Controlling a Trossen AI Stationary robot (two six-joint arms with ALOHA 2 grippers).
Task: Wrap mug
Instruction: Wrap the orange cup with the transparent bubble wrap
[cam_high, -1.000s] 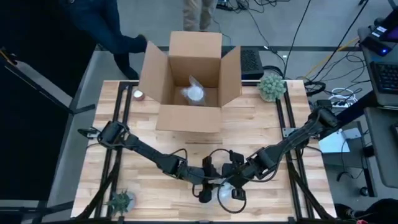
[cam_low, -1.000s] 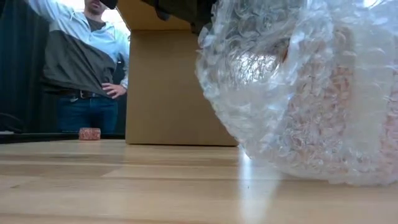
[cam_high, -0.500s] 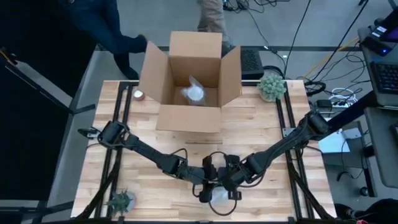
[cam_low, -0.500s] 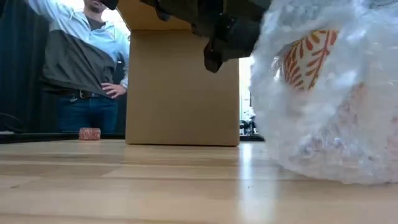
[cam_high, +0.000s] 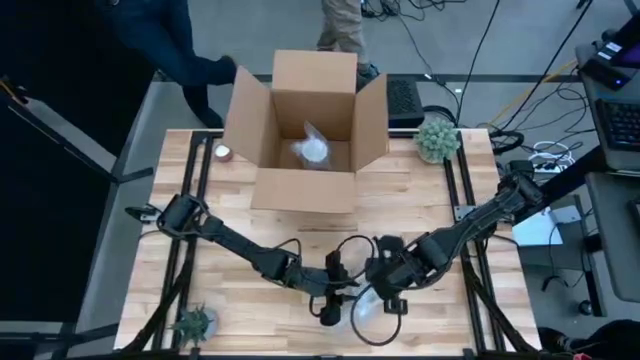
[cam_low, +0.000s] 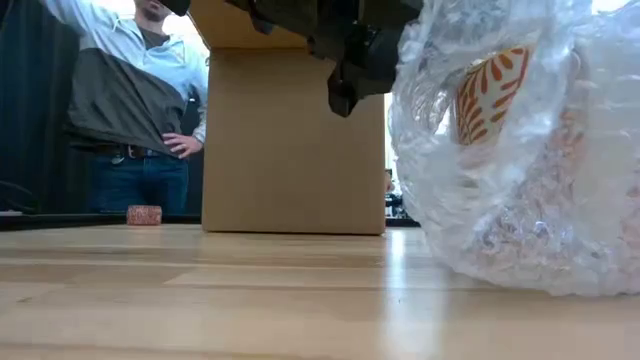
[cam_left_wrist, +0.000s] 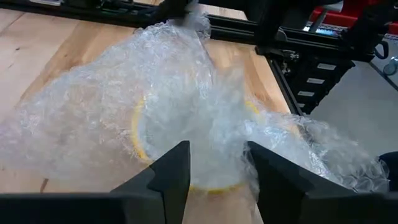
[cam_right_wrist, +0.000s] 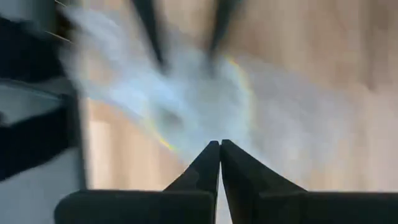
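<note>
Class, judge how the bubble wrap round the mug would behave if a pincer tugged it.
The bubble wrap looks floppy: it crumples loosely over the mug. Probably light. Its glossy film may slip.

This is a robotics lab or test workspace, not a home. A pale wooden slatted table (cam_high: 240, 300) sits in a black metal frame (cam_high: 186, 200) on a grey concrete floor. Black cables (cam_high: 470, 55) trail across the floor beyond the table's far edge, beside a dark keyboard (cam_high: 404, 100). More electronics and white plugs (cam_high: 550, 155) crowd the right side. A person in jeans (cam_low: 135, 110) stands past the far-left corner, watching.
</note>
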